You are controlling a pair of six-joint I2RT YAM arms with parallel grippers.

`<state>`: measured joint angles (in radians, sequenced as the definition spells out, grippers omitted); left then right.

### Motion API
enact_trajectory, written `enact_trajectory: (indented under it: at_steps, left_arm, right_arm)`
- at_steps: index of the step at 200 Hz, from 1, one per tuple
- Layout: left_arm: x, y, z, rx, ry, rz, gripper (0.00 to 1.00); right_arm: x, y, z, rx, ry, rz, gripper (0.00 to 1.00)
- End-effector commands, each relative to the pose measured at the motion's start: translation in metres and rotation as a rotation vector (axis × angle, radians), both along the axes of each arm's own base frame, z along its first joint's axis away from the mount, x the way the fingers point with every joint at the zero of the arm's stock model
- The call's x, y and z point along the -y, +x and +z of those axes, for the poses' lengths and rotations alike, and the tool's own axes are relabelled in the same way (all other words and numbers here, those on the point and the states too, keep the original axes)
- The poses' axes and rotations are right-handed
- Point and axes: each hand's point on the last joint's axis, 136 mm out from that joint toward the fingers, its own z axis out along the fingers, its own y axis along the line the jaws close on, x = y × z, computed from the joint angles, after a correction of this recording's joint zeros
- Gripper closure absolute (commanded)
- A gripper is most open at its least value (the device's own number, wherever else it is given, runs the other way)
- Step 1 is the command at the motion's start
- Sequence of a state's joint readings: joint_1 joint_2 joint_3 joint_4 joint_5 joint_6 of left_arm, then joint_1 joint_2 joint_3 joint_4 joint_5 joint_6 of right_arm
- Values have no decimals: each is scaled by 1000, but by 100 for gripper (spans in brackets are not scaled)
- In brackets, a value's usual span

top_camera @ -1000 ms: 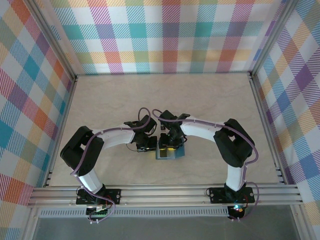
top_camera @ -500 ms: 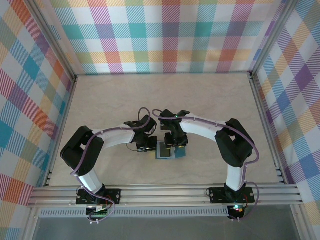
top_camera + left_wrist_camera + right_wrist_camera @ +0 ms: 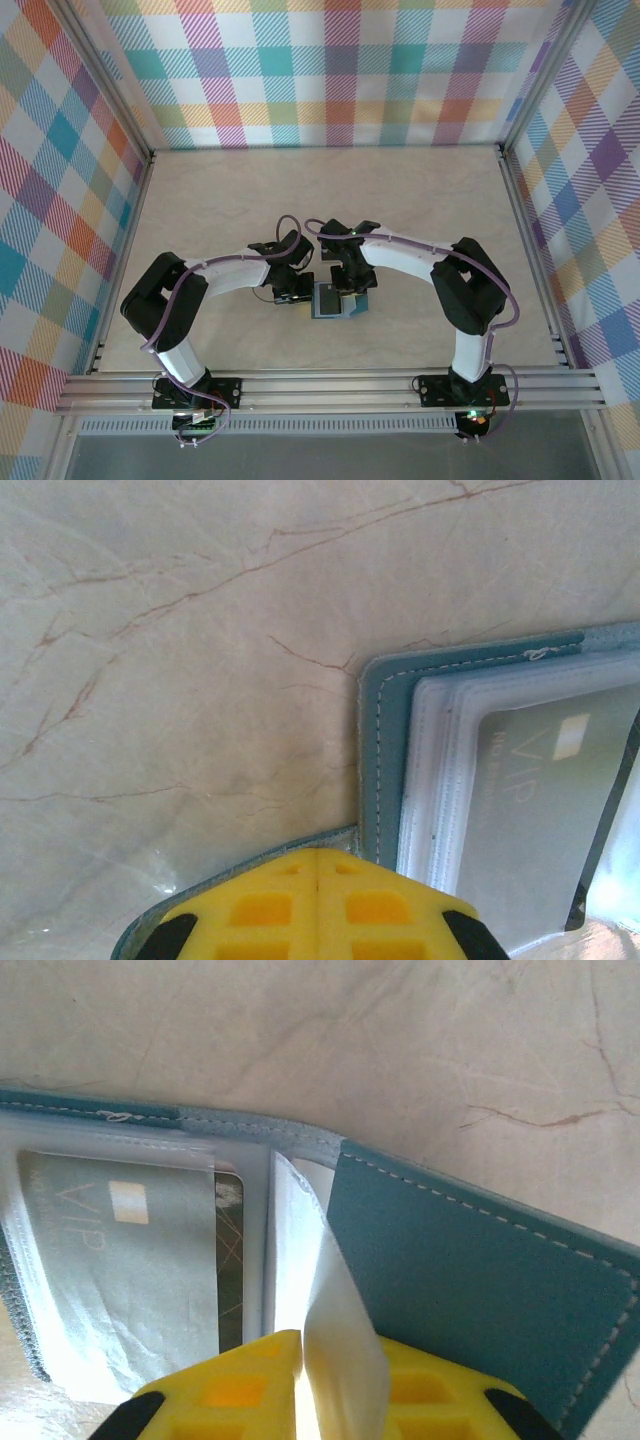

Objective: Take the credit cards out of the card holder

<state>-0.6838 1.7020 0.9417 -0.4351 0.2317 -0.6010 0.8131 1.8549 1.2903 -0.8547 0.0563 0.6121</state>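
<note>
Our right gripper sits at the near edge, and its yellow pads are closed on a clear sleeve leaf that rises between them. Ahead of the fingers we see the card holder lying open on the marbled tabletop, with its teal flap ahead-right and its clear pockets ahead-left. In the left pocket we note a grey credit card marked VIP, with a pale chip patch. A darker card with thin gold lines peeks out just left of the pinched leaf.

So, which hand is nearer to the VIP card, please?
Right. The right hand pinches a clear sleeve right beside the VIP card; the left hand sits at the card holder edge, farther off.
</note>
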Motion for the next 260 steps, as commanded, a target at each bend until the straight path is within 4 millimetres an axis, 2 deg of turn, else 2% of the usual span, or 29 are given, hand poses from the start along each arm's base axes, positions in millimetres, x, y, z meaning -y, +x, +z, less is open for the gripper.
enact_trajectory:
  at_steps: [1, 42, 77, 130, 175, 217, 260]
  left_arm:
    - [-9, -4, -14, -29, 45, -8, 100]
    - [-9, -4, -15, -31, 53, -13, 100]
    - [-9, -3, -14, -28, 48, -12, 100]
    - [-4, 1, -4, -16, 32, -22, 100]
    - [0, 3, 3, -7, 12, -20, 100]
    - [4, 5, 14, 11, -9, -27, 100]
    - [13, 11, 35, 44, -61, -35, 100]
  right_arm:
    - [12, -1, 8, 29, -38, 2, 81]
    - [30, 2, 0, 46, -133, 9, 80]
    - [33, 1, -7, 32, -157, 12, 70]
    - [43, 1, -5, 47, -197, 14, 56]
    - [51, 1, 3, 66, -223, 18, 52]
    - [44, 2, 16, 86, -169, 17, 49]
    - [39, -1, 31, 94, -119, 16, 49]
